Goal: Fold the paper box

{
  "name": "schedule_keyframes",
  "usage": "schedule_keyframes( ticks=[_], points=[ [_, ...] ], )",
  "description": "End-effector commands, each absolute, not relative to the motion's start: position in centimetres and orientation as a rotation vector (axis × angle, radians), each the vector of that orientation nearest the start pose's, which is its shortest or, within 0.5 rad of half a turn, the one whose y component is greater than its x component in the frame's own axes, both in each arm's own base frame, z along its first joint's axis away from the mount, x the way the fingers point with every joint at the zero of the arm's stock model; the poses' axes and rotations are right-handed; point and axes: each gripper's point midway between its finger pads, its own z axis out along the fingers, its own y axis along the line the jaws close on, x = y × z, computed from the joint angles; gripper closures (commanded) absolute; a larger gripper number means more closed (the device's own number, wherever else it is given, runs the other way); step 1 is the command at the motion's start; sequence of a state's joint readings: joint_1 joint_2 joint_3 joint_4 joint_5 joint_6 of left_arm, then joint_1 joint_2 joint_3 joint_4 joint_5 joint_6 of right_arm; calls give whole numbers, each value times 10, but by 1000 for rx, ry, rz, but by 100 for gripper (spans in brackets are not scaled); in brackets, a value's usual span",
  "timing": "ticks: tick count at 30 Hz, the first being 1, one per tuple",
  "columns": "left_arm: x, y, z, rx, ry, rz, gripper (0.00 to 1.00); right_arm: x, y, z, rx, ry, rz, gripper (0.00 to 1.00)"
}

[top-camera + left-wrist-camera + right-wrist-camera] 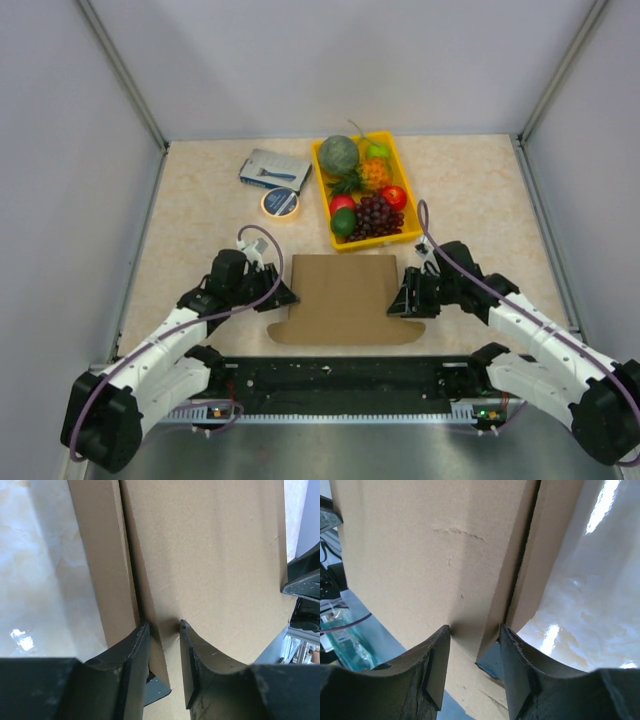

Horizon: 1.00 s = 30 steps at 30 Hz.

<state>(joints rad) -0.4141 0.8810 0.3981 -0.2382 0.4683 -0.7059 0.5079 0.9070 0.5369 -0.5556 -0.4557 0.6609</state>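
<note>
Centre-bottom of top view, paper box [345,290] sits between my arms; left gripper [282,296] pinches its left fold, right gripper [404,300] its right fold.

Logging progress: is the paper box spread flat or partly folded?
Partly folded. The paper box has side flaps bent at the creases, one in the left end effector, one in the right end effector; near flap lies flat.

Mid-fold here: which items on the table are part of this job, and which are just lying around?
Job: paper box; left gripper and right gripper, each clamped over a folded side edge of it.
Lying about: yellow fruit tray, blue-grey packet, roll of tape.
</note>
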Motion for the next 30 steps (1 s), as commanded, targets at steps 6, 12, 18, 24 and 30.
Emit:
schedule_keyframes(
  ticks=[6, 12, 18, 24, 30],
  points=[
    [179, -186, 110, -8, 2394, -1028, 46, 152, 179, 113, -131, 2591, 875, 49],
    [180, -182, 118, -39, 2367, -1015, 33, 148, 184, 110, -111, 2599, 929, 31],
    [184, -179, 105, -116, 2395, -985, 25, 154, 194, 91, -89, 2593, 990, 35],
    [175, -181, 71, -140, 2473, -1006, 27, 148, 184, 68, -11, 2612, 950, 39],
    [156, -180, 36, -190, 2522, -1049, 32, 143, 181, 45, 52, 2651, 947, 44]
  ],
)
